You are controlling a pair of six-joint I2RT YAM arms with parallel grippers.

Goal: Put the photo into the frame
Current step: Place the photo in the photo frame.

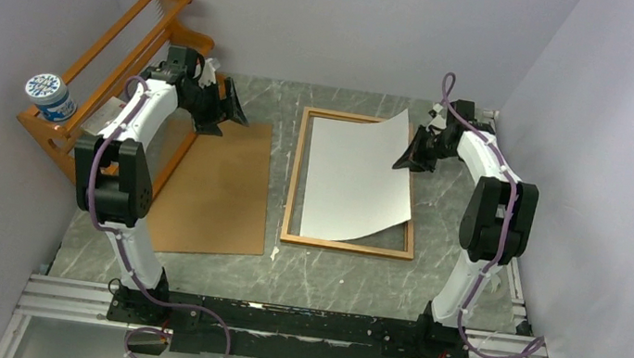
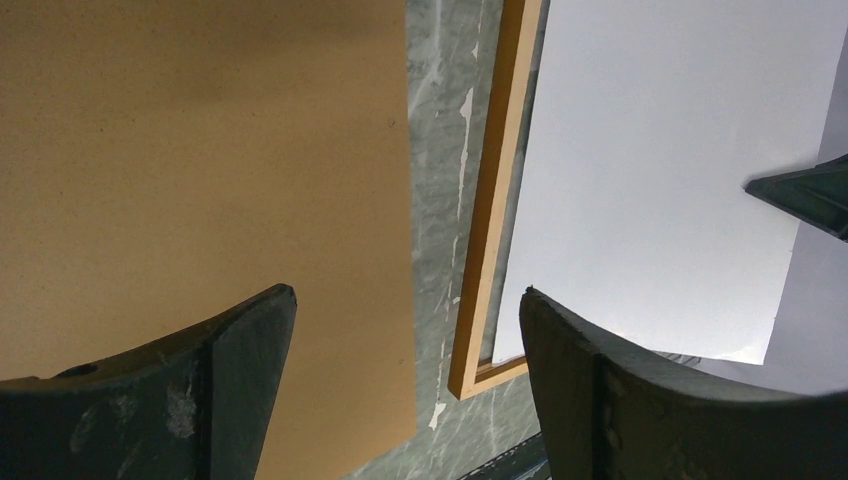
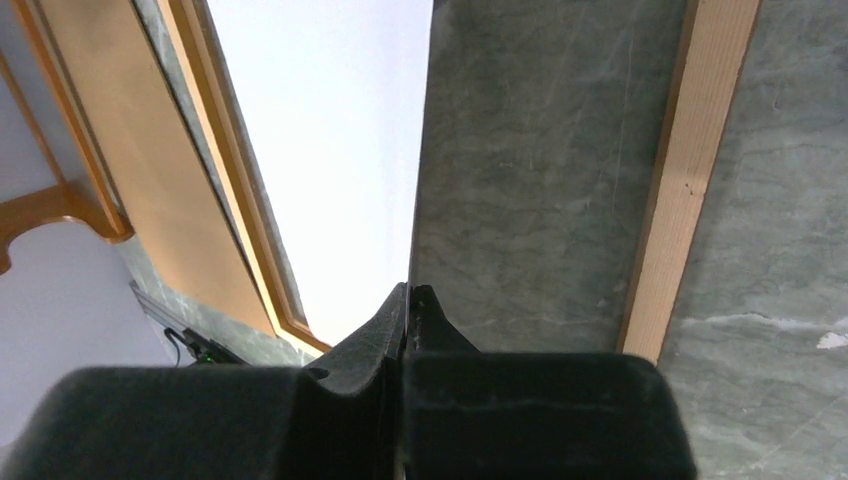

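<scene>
The photo [image 1: 355,180] lies white side up across the orange-brown frame [image 1: 296,176], its printed side hidden. Its left edge rests inside the frame; its far right corner is lifted. My right gripper [image 1: 410,157] is shut on that raised right edge, and the sheet runs edge-on from between the fingertips in the right wrist view [image 3: 408,292], with the frame's rail [image 3: 685,170] beside it. My left gripper [image 1: 231,114] is open and empty above the far end of the brown backing board [image 1: 214,188]. The left wrist view shows the frame's corner [image 2: 470,380] and the photo [image 2: 660,190].
The brown backing board [image 2: 200,170] lies flat left of the frame. An orange wooden shelf rack [image 1: 125,49] stands at the far left with a blue-and-white can [image 1: 50,97] on it. Walls close in on both sides.
</scene>
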